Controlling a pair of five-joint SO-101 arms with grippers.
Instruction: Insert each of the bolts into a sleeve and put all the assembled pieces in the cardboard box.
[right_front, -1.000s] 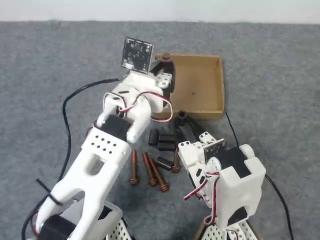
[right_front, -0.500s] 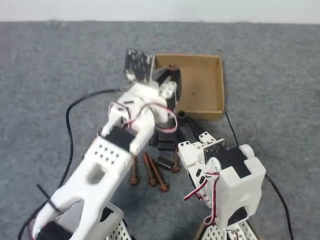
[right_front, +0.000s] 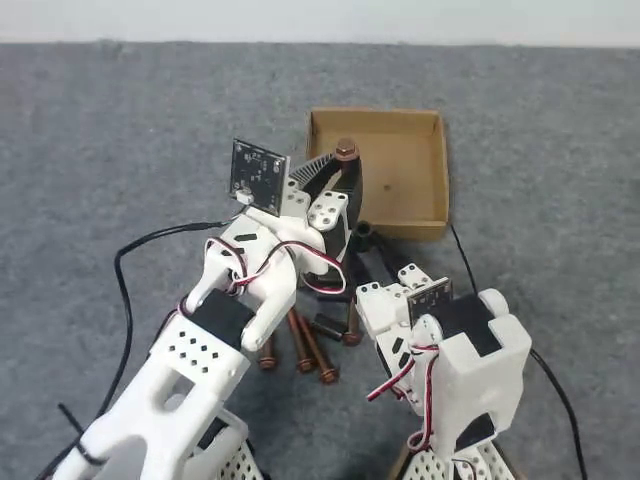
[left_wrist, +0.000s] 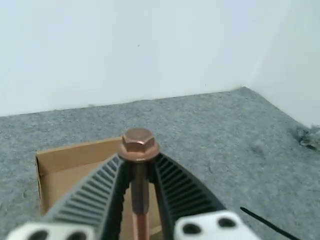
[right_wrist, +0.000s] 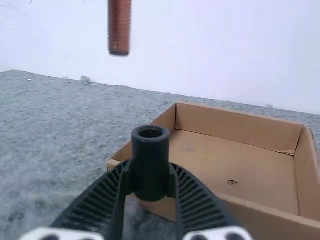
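- The left gripper (right_front: 341, 166) (left_wrist: 138, 166) is closed narrowly on a copper bolt (right_front: 346, 152) (left_wrist: 139, 145). It holds the shaft just under the hexagonal head.
- This bolt stands upright with the head on top, raised above the near left part of the cardboard box (right_front: 412, 195) (left_wrist: 57, 167).
- The right gripper (right_front: 365, 246) (right_wrist: 150, 176) is clamped on a black sleeve (right_front: 363, 231) (right_wrist: 150, 152), which stands upright with its open mouth upward.
- This sleeve is just in front of the near wall of the cardboard box (right_wrist: 240, 165), outside of it.
- In the right wrist view the threaded end of the copper bolt (right_wrist: 120, 27) hangs higher than the mouth of the sleeve and apart from it.
- Several loose bolts (right_front: 318, 358) lie on the grey carpet (right_front: 540, 150) between the two arms, and a loose sleeve (right_front: 325, 326) lies just beside them.
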